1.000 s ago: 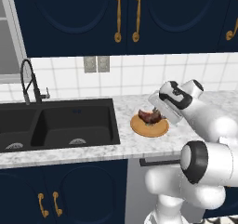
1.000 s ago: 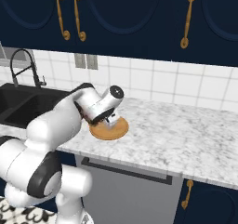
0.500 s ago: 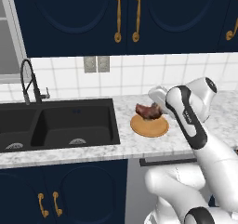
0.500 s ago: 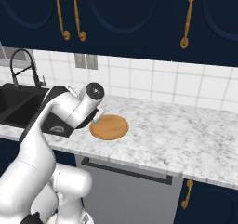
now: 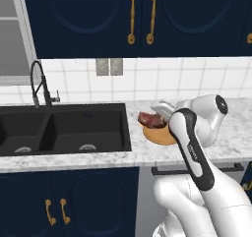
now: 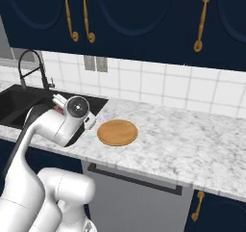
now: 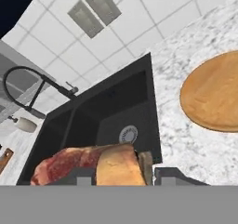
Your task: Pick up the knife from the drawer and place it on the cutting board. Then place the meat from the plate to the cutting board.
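Meat lifted off the plate

You have the gripper [image 7: 122,171] clamped on the meat [image 7: 79,165] (reddish-brown with pale streaks), held in the air above the marble counter [image 6: 192,144] just beside the round tan plate [image 6: 117,132], on the plate's side nearest the black sink [image 5: 64,128]. The plate lies bare on the counter, between the sink and open countertop.

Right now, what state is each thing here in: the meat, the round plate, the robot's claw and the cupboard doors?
reddish-brown lump of raw meat: clear of the plate, pinched in the gripper.
two-finger gripper: shut on the meat.
round tan wooden plate: flat on the marble counter, nothing on it.
navy upper cabinet doors: shut.
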Tool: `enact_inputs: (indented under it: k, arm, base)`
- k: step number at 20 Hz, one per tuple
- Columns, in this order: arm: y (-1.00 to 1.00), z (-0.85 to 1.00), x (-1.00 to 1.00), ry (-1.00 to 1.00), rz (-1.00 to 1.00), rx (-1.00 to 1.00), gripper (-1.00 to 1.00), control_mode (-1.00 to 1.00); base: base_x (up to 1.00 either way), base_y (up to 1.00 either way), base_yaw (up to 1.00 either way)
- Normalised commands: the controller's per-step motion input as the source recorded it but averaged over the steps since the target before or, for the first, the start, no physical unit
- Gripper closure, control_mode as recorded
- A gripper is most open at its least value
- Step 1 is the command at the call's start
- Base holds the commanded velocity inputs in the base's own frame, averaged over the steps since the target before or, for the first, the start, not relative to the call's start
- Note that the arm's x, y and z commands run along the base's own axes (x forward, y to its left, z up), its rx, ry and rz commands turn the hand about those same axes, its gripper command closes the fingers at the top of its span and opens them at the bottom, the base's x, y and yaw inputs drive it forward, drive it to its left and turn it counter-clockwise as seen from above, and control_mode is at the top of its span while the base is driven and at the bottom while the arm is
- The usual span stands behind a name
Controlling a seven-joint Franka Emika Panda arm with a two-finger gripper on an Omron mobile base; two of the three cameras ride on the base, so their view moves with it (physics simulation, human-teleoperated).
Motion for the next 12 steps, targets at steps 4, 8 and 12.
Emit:
enact_inputs:
  k: [4, 8, 12]
  arm:
    - [0.00, 0.00, 0.00, 0.00, 0.00, 0.00, 1.00, 1.00]
    - [0.00, 0.00, 0.00, 0.00, 0.00, 0.00, 1.00, 1.00]
    - [0.00, 0.00, 0.00, 0.00, 0.00, 0.00, 1.00, 1.00]
  base:
    - [-0.09, 0.71, 0.26]
    - [-0.11, 0.98, 0.06]
    - [-0.01, 1.00, 0.11]
